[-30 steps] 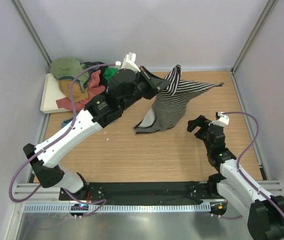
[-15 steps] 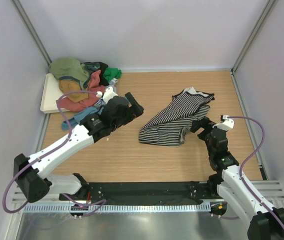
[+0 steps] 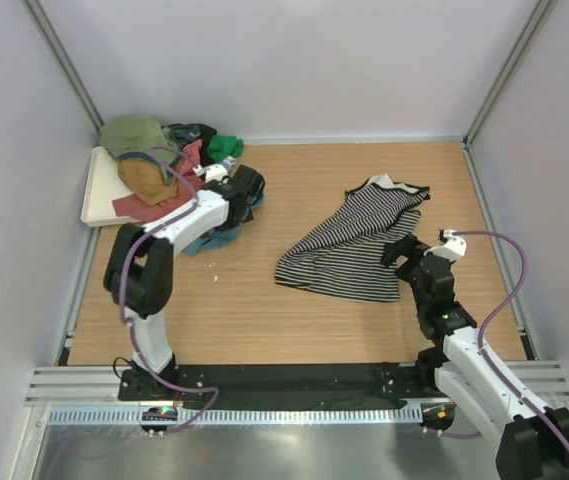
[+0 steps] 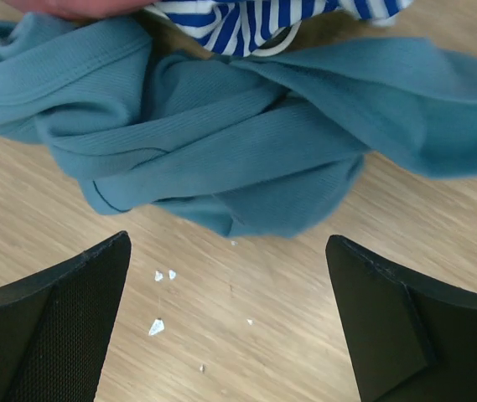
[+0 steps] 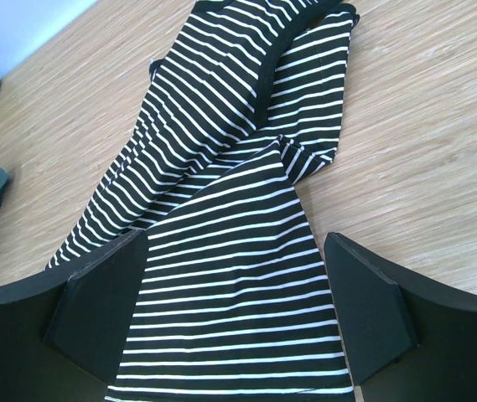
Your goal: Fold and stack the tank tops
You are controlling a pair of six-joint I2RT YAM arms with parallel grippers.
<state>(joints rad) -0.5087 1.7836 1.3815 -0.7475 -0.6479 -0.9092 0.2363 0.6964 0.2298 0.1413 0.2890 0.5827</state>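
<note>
The black-and-white striped tank top (image 3: 354, 245) lies crumpled and spread on the table, right of the middle. My right gripper (image 3: 402, 256) stands open at its right edge; in the right wrist view the striped cloth (image 5: 230, 251) lies between and below the fingers (image 5: 95, 310), not gripped. My left gripper (image 3: 244, 198) hangs open by the pile of tank tops (image 3: 169, 165) at the back left. In its wrist view the teal-blue top (image 4: 221, 142) lies bunched just ahead of the open fingers (image 4: 54, 327), with bare wood between them.
The pile holds olive (image 3: 134, 135), mustard (image 3: 149, 178), coral (image 3: 179, 190) and green (image 3: 226, 147) cloth, partly on a white tray (image 3: 94, 200). A blue-and-white striped cloth (image 4: 255, 21) lies behind the teal top. Small white specks (image 4: 158, 325) dot the wood. Walls close in on the left, the back and the right.
My left gripper let go of the striped top, which dropped flat onto the table, and the arm pulled back left to the pile. My right gripper hardly moved and is now at the striped top's edge.
</note>
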